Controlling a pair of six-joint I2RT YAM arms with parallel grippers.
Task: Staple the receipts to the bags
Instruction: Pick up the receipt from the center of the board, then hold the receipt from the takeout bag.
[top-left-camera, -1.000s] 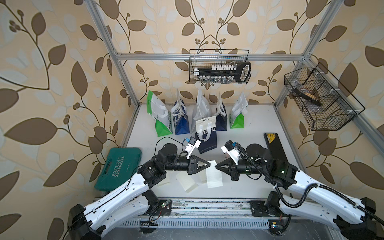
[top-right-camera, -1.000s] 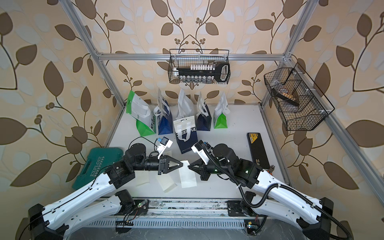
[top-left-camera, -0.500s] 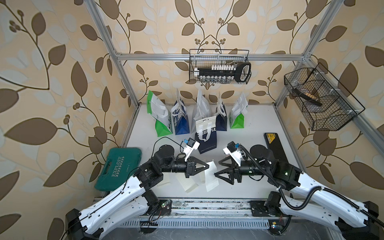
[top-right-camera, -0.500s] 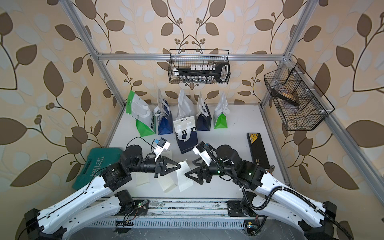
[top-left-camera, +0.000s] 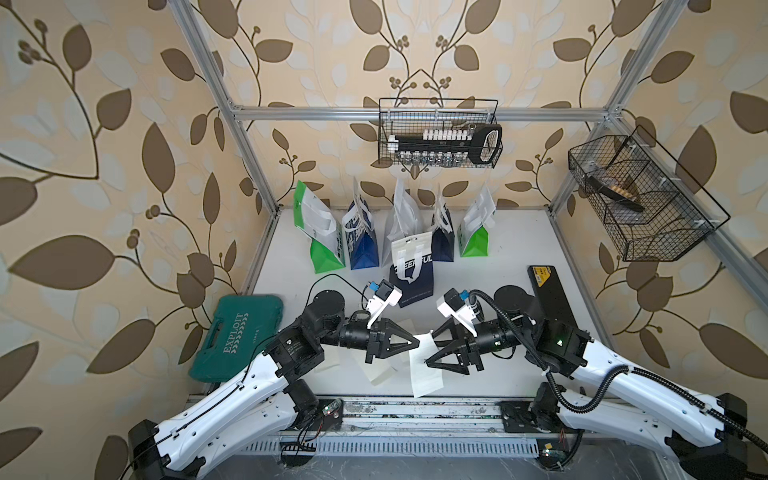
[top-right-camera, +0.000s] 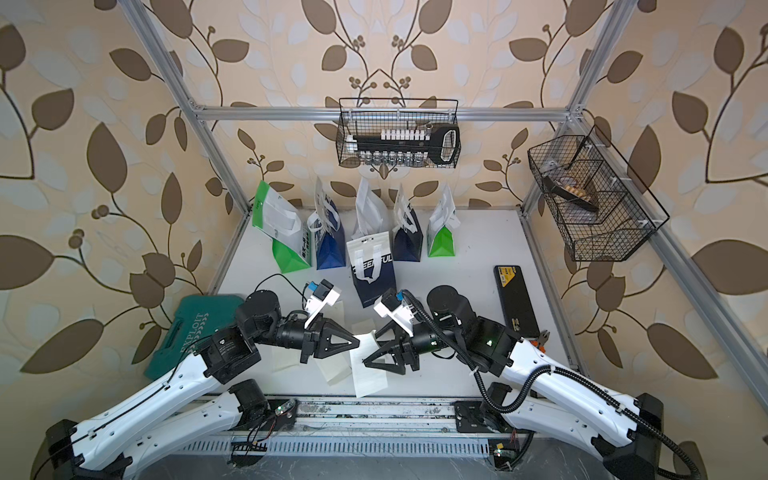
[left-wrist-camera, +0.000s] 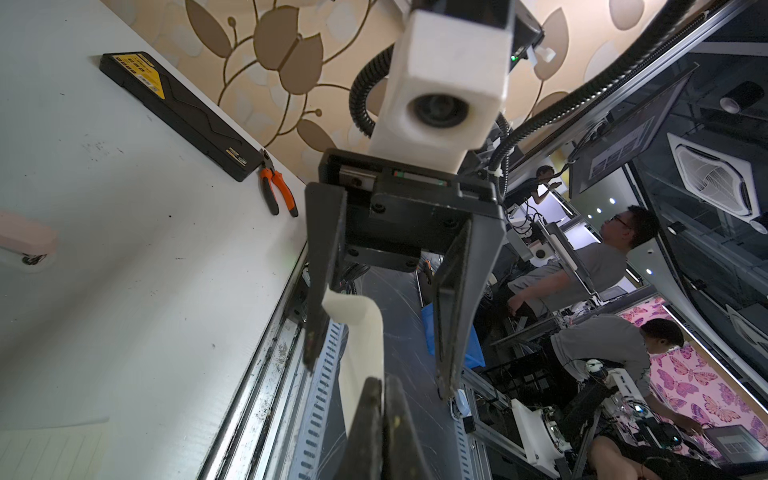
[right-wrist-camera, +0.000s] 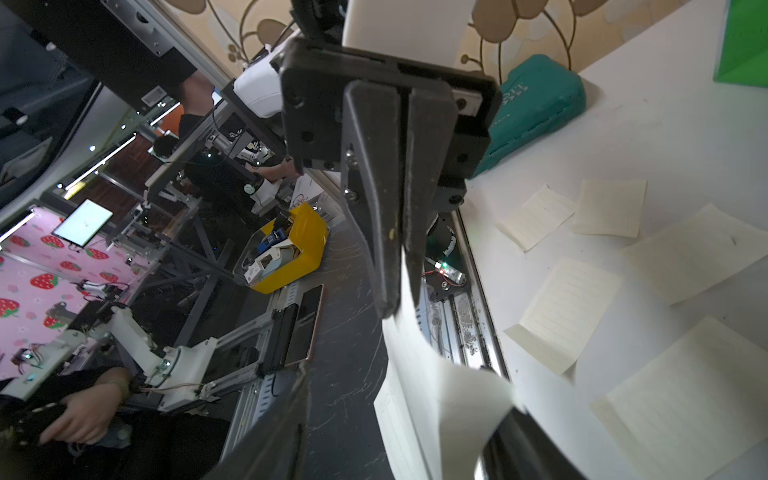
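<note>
My left gripper (top-left-camera: 417, 343) (left-wrist-camera: 383, 382) is shut on the edge of one of the receipts (top-left-camera: 424, 370) (left-wrist-camera: 361, 340), a cream slip that curls and hangs above the table's front edge. My right gripper (top-left-camera: 429, 347) (right-wrist-camera: 409, 399) faces it tip to tip and stands open, with the slip's (right-wrist-camera: 436, 395) free end between its fingers and resting against one finger (right-wrist-camera: 528, 440). Several more receipts (right-wrist-camera: 565, 311) lie flat on the white table (top-left-camera: 511, 257). The bags stand in a row at the back wall, green-and-white (top-left-camera: 320, 237), navy (top-left-camera: 361, 245) and white (top-left-camera: 401, 216). One navy bag (top-left-camera: 411, 270) sits in front of the row.
A teal tool case (top-left-camera: 237, 336) lies at the left edge and a flat black case (top-left-camera: 548, 295) at the right, with orange pliers (left-wrist-camera: 278, 195) beside it. Wire baskets (top-left-camera: 440, 133) (top-left-camera: 640, 199) hang on the back and right walls. A blurred pale pink object (left-wrist-camera: 25, 237) rests on the table.
My right gripper has opened from shut, wide at first and now a little narrower. My left gripper closed fully on the receipt, and both grippers drifted slightly toward the table's front.
</note>
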